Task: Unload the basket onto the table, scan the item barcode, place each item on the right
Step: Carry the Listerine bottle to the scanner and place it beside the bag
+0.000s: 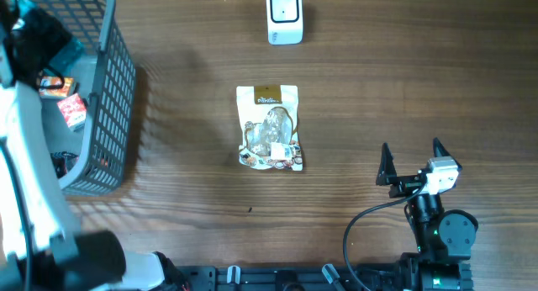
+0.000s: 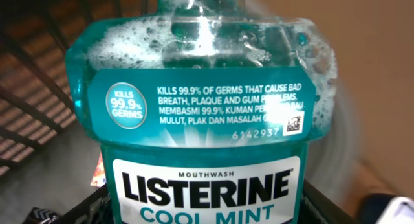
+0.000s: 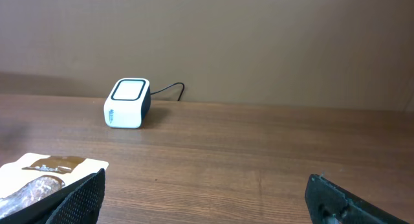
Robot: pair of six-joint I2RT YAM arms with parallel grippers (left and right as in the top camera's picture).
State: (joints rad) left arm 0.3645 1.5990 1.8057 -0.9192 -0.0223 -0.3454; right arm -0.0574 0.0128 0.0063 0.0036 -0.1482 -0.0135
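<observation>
1. Table (image 1: 353,89): wood, with the basket (image 1: 118,81) at its far left.
2. Bottle (image 2: 207,120): mouthwash, at the basket, close against the left gripper (image 1: 46,39); those jaws grip it.
3. It looks full, so probably heavy and sloshing; stiff, slick plastic. Best held across the body below the shoulder, barcode face clear.
4. Right gripper (image 1: 411,148): wide open, empty, near right.
5. Scanner (image 1: 284,15): far centre.

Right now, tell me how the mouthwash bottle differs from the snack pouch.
The mouthwash bottle is teal with foamy liquid; the snack pouch is pale with a brown label. The bottle is at the basket, close to the left wrist camera; the pouch lies flat on the table. Both carry printed labels.
</observation>
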